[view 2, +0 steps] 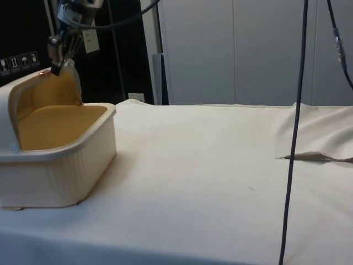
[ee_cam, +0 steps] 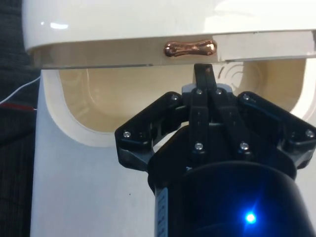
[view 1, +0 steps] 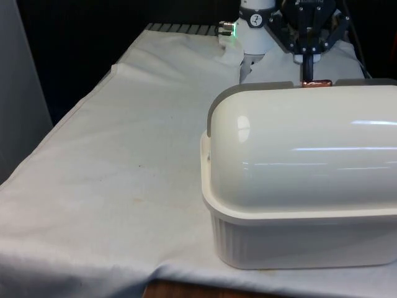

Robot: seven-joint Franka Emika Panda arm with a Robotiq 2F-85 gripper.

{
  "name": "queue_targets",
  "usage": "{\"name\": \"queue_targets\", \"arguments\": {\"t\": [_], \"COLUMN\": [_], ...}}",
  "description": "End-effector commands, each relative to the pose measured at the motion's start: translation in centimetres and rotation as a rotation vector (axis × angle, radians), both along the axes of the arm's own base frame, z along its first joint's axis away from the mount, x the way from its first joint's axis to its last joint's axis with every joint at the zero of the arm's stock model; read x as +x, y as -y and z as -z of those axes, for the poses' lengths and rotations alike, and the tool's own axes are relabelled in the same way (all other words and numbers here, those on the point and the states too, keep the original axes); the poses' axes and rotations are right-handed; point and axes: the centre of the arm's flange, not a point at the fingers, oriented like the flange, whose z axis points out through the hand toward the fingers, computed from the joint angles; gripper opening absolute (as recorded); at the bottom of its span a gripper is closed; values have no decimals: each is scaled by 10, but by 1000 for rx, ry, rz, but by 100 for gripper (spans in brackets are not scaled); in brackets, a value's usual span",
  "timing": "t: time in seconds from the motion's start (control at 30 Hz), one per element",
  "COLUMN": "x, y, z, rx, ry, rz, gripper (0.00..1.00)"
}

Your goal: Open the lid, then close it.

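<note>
the bread box (view 1: 298, 242) stands at the table edge on the front view's right, its back to that camera, and its lid (view 1: 304, 149) is rolled up over the top, so the side view shows the tan interior open. the copper handle (ee_cam: 190, 48) sits on the raised lid edge. the gripper (ee_cam: 203, 74) is just beside the handle, its fingers pressed together with nothing between them, tips close under the handle; contact cannot be confirmed. judged from this, the opening step is done and closing remains. risk one: the closed fingers can only push or hook, not clamp, so if the tips meet the rounded handle off centre they may slide off and the lid stays up. risk two: a push aimed downward, not along the lid's arc, would load the box rim and could shift or tip the light box on the cloth (view 1: 124, 155), more so because it sits near the table edge. risk three: once past the top of its travel the lid may drop by its own weight and slam, or trap the fingertips against the rim (view 2: 83, 141). follow the arc and keep the tips behind the handle.
</note>
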Motion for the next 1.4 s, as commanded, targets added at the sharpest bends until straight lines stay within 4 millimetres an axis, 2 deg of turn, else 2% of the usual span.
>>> {"name": "queue_targets", "arguments": {"t": [0.0,0.13,0.2,0.43,0.47,0.7,0.73,0.8,0.93,1.37], "x": [-1,-1,0,0,0,4,4,5,6,11], "y": [1,2,0,2,0,3,0,3,2,2], "z": [-4,-18,-17,-42,-38,-62,-59,-71,-81,-103], "rx": [-3,-3,1,-2,3,-3,3,-4,-5,3], "ry": [-7,-4,0,4,7,11,16,14,17,-18], "rz": [2,0,-3,-3,-6,-5,-9,-7,-10,-10], "gripper": [0,0,0,0,0,0,0,0,0,0]}}
